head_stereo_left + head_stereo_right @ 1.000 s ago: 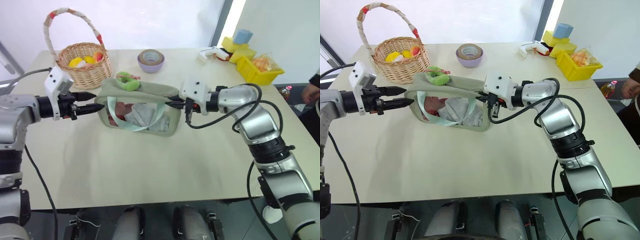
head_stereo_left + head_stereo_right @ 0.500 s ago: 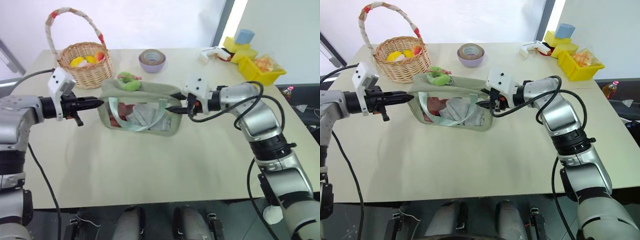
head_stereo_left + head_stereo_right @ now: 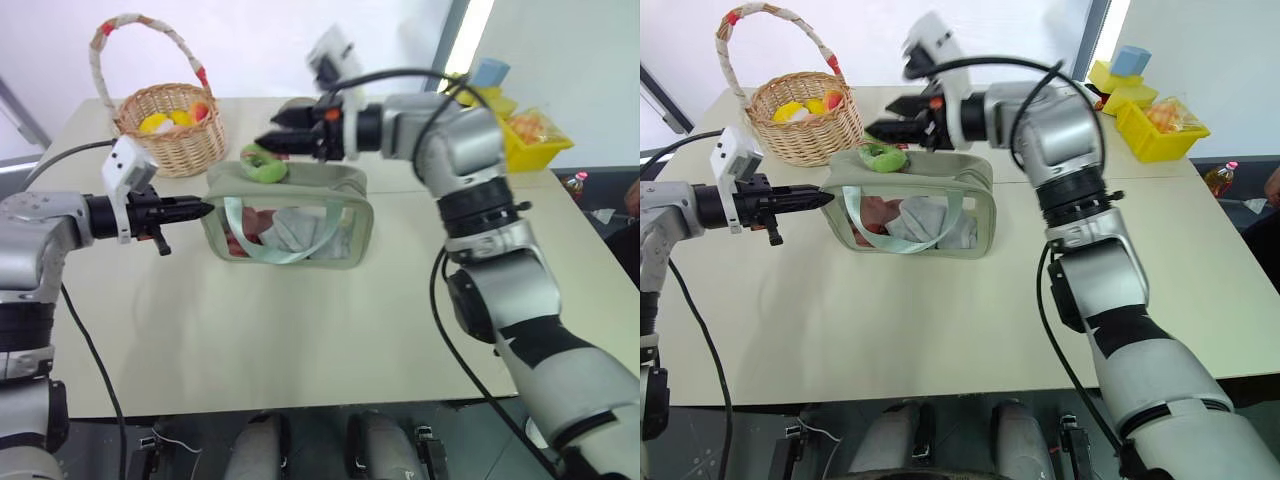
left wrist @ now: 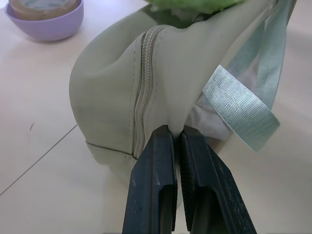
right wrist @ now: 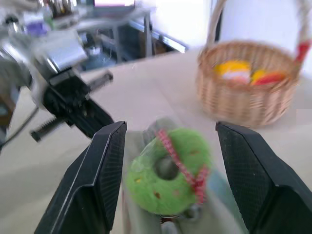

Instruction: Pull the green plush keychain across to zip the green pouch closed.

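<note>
The green pouch (image 3: 290, 215) stands upright on the table, its clear window facing me and a pale strap looped across it. The green plush keychain (image 3: 262, 165) lies on the pouch's top at its left end. My left gripper (image 3: 197, 208) is shut on the fabric at the pouch's left end, right beside the zipper (image 4: 142, 92). My right gripper (image 3: 272, 128) hovers open just above and behind the keychain, pointing left. In the right wrist view the keychain (image 5: 168, 183) sits between the two wide-spread fingers (image 5: 105, 170), untouched.
A wicker basket (image 3: 170, 135) with toy fruit stands at the back left, close behind the keychain. A purple bowl (image 4: 44, 19) holding a tape roll sits behind the pouch. Yellow bins (image 3: 525, 135) and a blue block (image 3: 487, 72) crowd the back right corner.
My right gripper let go of the pouch's right end, opened, and swung up and left to above the keychain. My left gripper closed on the pouch's left end.
</note>
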